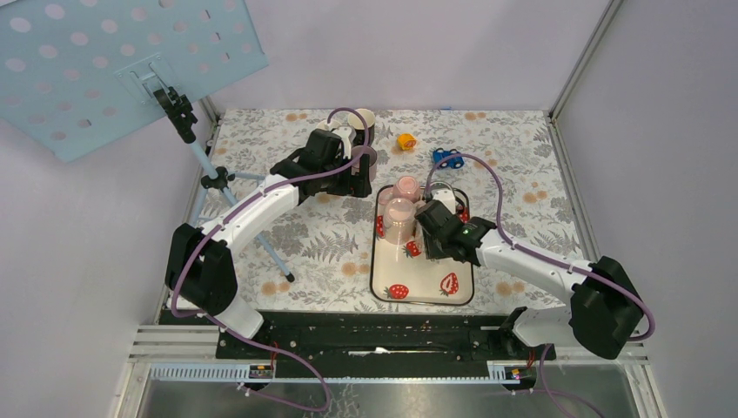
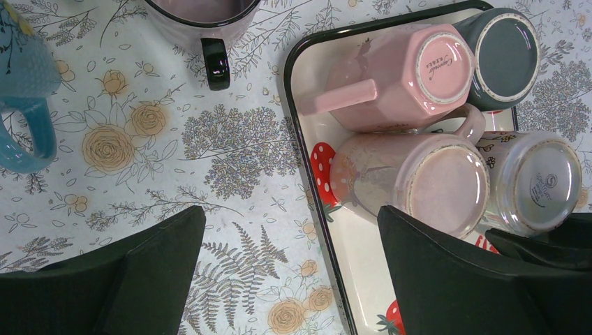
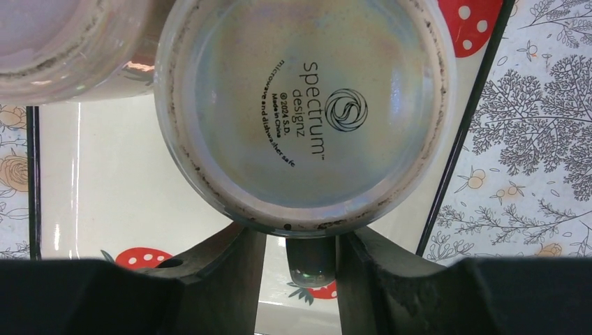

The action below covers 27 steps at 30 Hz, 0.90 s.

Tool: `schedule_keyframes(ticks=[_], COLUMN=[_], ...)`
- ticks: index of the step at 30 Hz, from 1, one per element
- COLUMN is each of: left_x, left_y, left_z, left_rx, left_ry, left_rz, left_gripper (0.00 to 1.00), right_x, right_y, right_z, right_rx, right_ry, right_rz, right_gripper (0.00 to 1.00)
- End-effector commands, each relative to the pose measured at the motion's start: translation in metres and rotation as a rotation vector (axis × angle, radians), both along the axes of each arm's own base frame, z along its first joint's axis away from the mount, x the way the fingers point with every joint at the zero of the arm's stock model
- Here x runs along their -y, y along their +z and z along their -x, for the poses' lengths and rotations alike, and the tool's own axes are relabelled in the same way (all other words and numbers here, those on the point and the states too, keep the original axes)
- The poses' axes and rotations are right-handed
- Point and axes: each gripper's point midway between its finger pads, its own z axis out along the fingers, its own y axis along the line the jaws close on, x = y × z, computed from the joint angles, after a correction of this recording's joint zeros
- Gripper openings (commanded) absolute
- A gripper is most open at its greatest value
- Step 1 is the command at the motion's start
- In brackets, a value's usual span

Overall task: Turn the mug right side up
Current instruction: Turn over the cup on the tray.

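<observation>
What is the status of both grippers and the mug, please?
Left gripper open, hovering over the edge of the tray. Right gripper straddles the handle of the upside-down iridescent mug, a gap on one side. Three other inverted mugs crowd it.

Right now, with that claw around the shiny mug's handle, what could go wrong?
The right gripper straddles only the slim handle of the iridescent upside-down mug, so it may slip or swing when lifted. The pale pink glossy mug stands close beside it on the strawberry-print tray and could be knocked over.

Four mugs (image 2: 447,63) clustered mouths-down on the far half of the tray (image 2: 356,251).
</observation>
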Motion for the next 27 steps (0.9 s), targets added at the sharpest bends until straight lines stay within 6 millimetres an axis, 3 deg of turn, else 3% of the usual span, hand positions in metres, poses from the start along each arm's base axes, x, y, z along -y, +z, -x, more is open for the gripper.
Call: schedule_keyframes(ticks=[1, 16, 27], left_x=[0.005, 0.006, 0.006], left_y=[0.014, 0.014, 0.014], left_z=[-0.003, -0.002, -0.002], left_rx=[0.053, 0.049, 0.047], left_ry=[-0.013, -0.014, -0.015], left_rz=[0.039, 0.042, 0.043], left_gripper=[0.99, 0.99, 0.99], right_x=[-0.004, -0.003, -0.002], right_y=[0.017, 0.025, 0.015], right_z=[-0.01, -0.002, 0.009], right_rx=[0.058, 0.033, -0.002], right_ry=[-0.015, 0.0, 0.007], right_rz=[0.015, 0.093, 0.089], right_gripper=[0.44, 0.42, 0.44])
